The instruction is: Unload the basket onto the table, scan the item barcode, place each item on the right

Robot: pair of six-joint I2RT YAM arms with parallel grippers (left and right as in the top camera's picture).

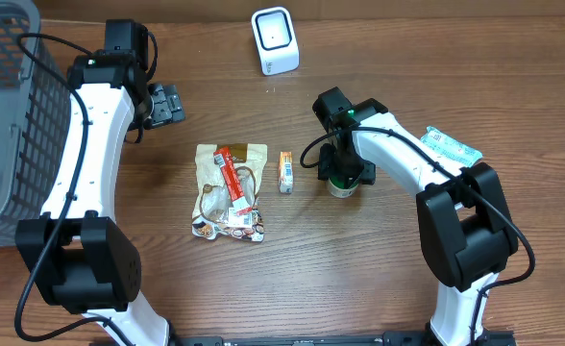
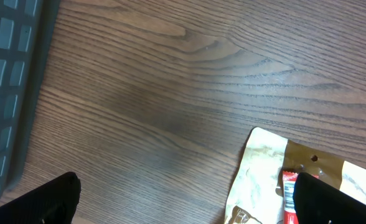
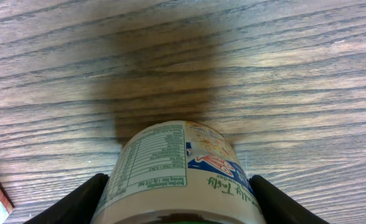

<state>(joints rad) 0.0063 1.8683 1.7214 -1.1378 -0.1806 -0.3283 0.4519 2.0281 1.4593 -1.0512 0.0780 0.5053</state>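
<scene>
I counted one white scanner (image 1: 275, 40), one grey basket (image 1: 4, 115), one tan snack pouch (image 1: 230, 192), one small orange box (image 1: 286, 171), one labelled tub (image 3: 177, 171), one blue-and-white packet (image 1: 451, 146).

The label on the cup (image 3: 177, 168) shows a nutrition table too small to read and upside-down white script on blue, also illegible.
</scene>
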